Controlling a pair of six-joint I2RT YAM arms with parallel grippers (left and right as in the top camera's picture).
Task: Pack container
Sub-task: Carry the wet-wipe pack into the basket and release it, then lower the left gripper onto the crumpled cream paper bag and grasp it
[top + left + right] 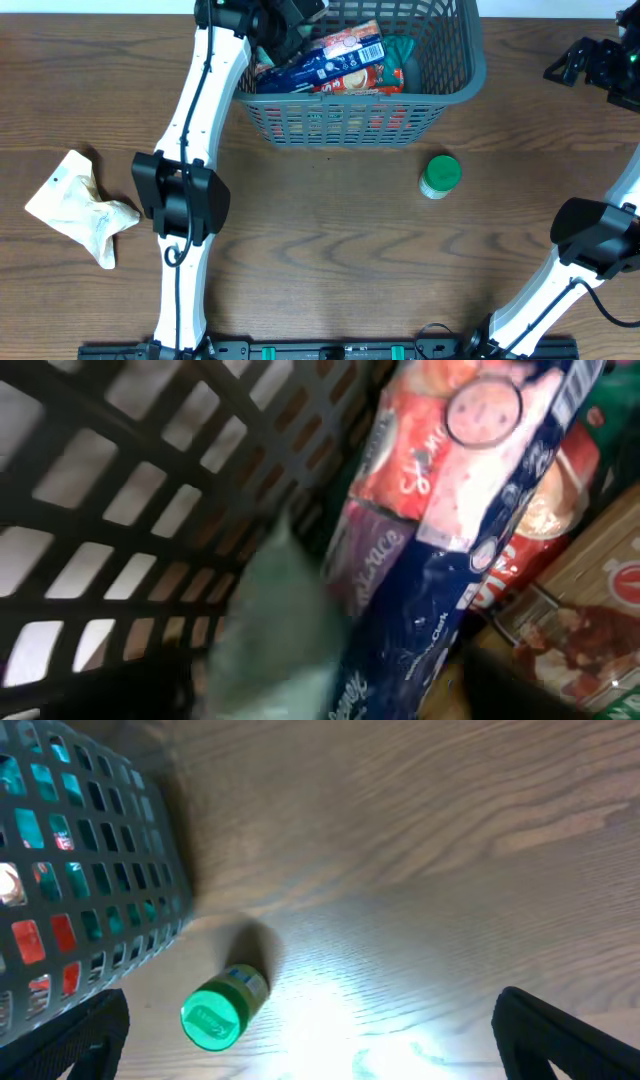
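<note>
Partly packed: the container (455,85) at the worktop's (330,250) far edge holds several packets (330,55), while a green-lidded jar (440,175) and a crumpled pale cloth (78,205) lie outside. The left tool (283,30) reaches inside, its grip opening; the right tool (565,66) hovers spread wide.

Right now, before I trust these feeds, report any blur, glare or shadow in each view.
Overhead: sharp and evenly lit, with the container and green-lidded jar crisp. Left wrist: too close and blurred in the foreground, the blue packet fairly clear, the lattice dark against the light. Right wrist: soft focus, with a white glare patch on the table beside the jar, which casts a dark shadow.
</note>
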